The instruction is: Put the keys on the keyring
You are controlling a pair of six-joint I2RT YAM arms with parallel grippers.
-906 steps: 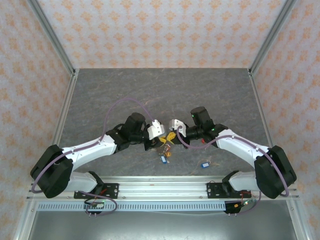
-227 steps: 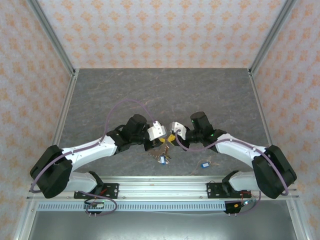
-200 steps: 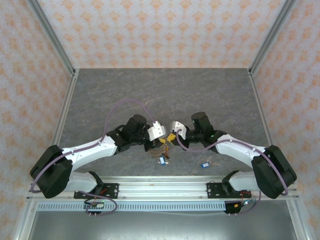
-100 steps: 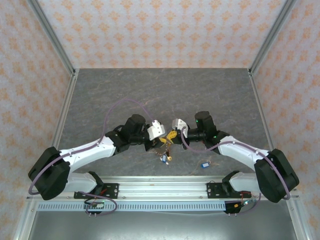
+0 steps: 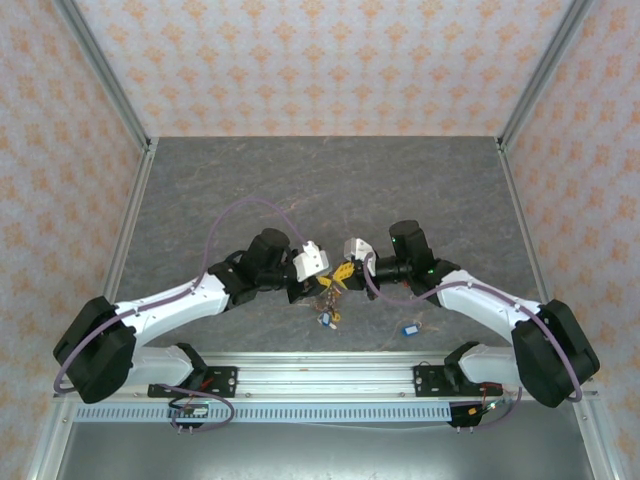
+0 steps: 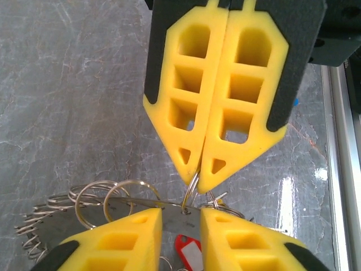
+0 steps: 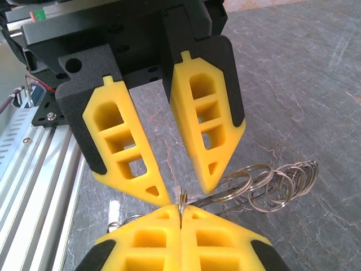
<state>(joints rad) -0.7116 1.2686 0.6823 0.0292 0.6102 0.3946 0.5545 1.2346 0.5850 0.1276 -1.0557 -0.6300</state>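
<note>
Left wrist view: left gripper (image 6: 181, 217), jaws narrowly parted, at the rim of the keyring (image 6: 62, 223), held flat with wire loops (image 6: 93, 197) strung along it. Opposite, tip to tip: right gripper (image 6: 200, 178), pressed fully together on a small split ring (image 6: 190, 197) at the keyring's edge. Lower down, seen between the left jaws: red-tagged key (image 6: 189, 253). Top external view: keys (image 5: 329, 318) dangling under the keyring above the table (image 5: 300, 190); blue-tagged key (image 5: 409, 329) lying well apart, nearer the right arm.
</note>
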